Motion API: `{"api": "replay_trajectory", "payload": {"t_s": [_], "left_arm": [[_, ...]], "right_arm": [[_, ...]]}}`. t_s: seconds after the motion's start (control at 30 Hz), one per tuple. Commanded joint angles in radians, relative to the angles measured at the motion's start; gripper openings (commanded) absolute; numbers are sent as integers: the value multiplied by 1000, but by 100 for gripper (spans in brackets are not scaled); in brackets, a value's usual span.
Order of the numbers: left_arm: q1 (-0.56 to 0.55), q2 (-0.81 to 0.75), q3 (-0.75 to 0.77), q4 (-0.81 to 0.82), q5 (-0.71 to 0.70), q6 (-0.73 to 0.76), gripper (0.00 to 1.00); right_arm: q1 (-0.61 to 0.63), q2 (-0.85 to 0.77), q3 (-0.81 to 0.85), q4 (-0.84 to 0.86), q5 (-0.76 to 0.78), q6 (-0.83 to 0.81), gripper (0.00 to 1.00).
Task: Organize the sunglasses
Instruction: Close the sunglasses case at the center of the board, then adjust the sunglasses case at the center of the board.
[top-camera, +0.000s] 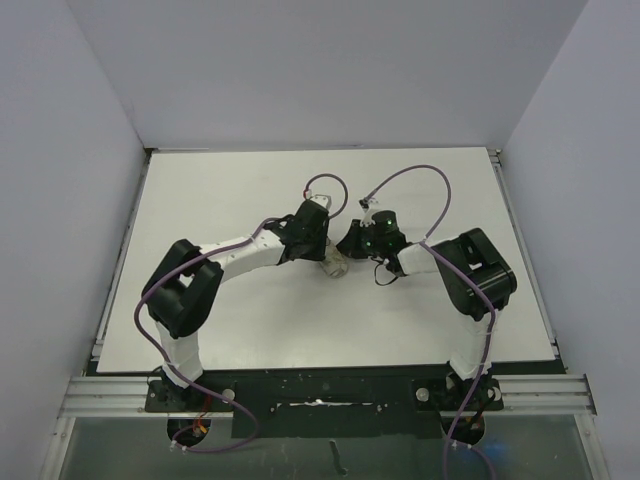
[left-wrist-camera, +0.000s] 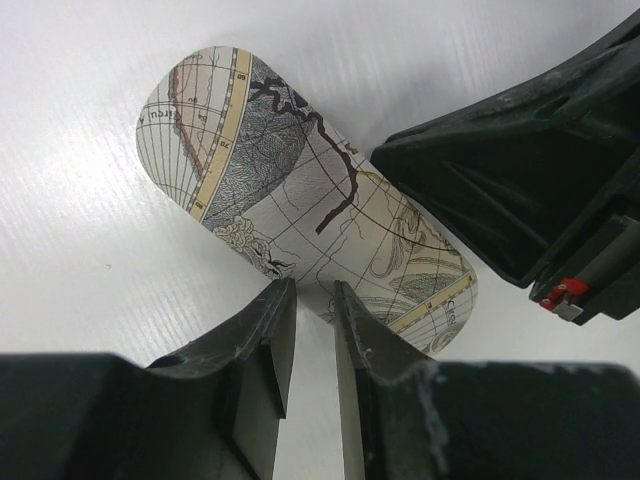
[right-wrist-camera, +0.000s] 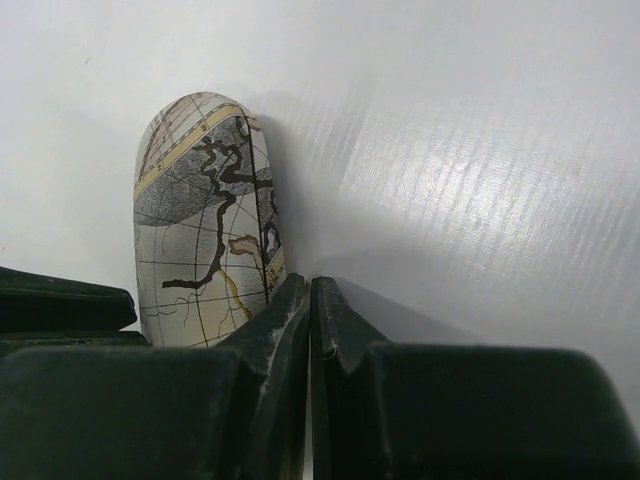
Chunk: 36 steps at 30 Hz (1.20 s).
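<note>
No sunglasses show in any view. The oblong case, closed and printed with an old map, lies on the white table; it also shows in the right wrist view and as a small pale shape between both grippers in the top view. My left gripper is at the case's near long side, its jaws a narrow gap apart with the case's edge showing between them. My right gripper is shut and empty, its tips right beside the case's edge; it also shows in the left wrist view.
Both arms meet at the middle of the table, the left gripper and the right gripper close together over the case. Grey walls stand on three sides. No cloth is in view.
</note>
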Motion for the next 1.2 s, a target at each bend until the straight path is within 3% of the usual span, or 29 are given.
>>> {"api": "replay_trajectory", "payload": {"t_s": [0.0, 0.37, 0.6, 0.77, 1.03, 1.17], "left_arm": [[-3, 9, 1, 29, 22, -8, 22], [-11, -121, 63, -63, -101, 34, 22], [-4, -255, 5, -30, -195, 25, 22], [1, -270, -17, -30, -246, 10, 22], [1, -283, -52, -9, -233, -6, 22], [1, -299, -77, 6, -232, -11, 22]], "right_arm": [[15, 11, 4, -6, -16, -9, 0], [15, -7, -7, -6, -4, -11, 0], [23, -61, -40, -26, 15, -19, 1], [55, -95, -57, -45, 28, -26, 1], [102, -143, -86, -73, 87, -26, 2], [102, -165, -105, -81, 117, -28, 10]]}}
